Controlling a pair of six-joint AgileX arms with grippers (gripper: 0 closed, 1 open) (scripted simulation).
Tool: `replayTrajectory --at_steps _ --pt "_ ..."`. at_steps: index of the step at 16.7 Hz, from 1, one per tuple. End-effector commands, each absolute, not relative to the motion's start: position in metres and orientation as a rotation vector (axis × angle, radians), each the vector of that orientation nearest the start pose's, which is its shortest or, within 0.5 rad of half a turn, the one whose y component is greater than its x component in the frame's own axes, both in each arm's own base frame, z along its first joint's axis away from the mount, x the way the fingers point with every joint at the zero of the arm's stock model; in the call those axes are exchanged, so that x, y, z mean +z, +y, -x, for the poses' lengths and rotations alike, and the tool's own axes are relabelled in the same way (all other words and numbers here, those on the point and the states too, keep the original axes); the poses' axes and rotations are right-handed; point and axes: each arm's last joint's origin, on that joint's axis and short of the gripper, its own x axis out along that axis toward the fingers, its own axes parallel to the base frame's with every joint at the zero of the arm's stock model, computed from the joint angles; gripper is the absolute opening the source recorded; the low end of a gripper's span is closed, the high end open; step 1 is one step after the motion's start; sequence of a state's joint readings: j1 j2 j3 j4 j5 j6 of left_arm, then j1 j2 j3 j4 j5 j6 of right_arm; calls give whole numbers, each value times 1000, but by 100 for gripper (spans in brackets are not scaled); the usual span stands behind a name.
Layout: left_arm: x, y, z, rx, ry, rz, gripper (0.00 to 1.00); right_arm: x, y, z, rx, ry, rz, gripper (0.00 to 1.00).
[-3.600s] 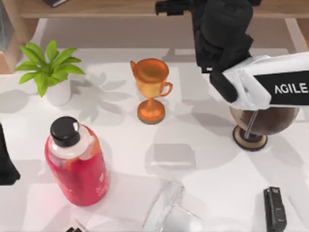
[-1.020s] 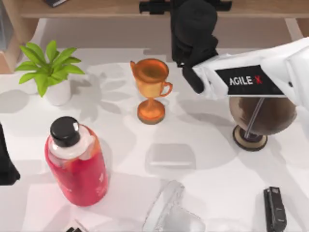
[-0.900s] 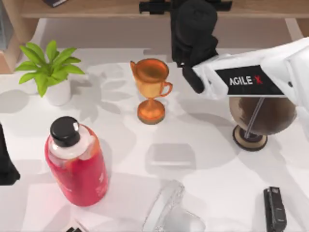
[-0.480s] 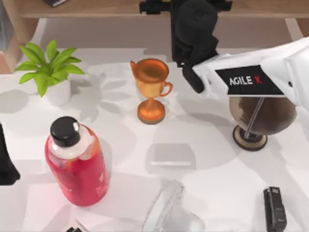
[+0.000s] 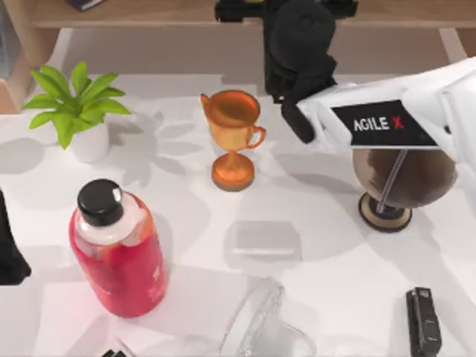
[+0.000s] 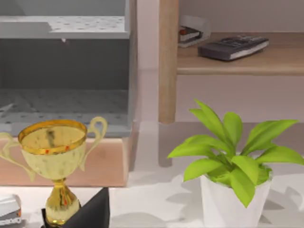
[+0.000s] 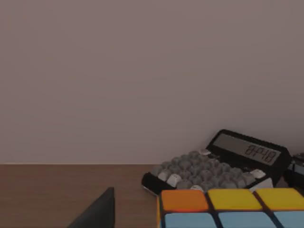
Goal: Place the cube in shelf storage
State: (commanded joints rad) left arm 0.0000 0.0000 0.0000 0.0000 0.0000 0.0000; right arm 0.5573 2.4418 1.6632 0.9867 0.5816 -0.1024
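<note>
Cube on the shelf board, my right arm reaching over it.

From above, my right gripper (image 5: 286,9) is stretched across the desk (image 5: 312,201) to the shelf storage (image 5: 149,13) at the far edge, behind the orange trophy (image 5: 233,137); I cannot tell whether it is spread or pinching. In the right wrist view the cube (image 7: 228,206) sits close to the camera on the brown shelf board (image 7: 57,190), showing orange, yellow and blue tiles, with a black calculator (image 7: 218,164) just behind it. One dark fingertip (image 7: 97,211) shows beside the cube, apart from it. My left gripper (image 5: 9,245) sits parked at the desk's left edge, near the red bottle (image 5: 119,249) and potted plant (image 5: 74,108); I cannot tell its state.
</note>
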Motion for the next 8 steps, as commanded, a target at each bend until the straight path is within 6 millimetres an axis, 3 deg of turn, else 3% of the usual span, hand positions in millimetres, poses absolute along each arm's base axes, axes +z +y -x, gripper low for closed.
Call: replayTrajectory --at_steps 4,8 --pt "160 -1 -106 0 0 0 100 175 267 -459 18 -211 9 100" --pt "160 -1 -106 0 0 0 100 216 230 -453 76 -306 77 100"
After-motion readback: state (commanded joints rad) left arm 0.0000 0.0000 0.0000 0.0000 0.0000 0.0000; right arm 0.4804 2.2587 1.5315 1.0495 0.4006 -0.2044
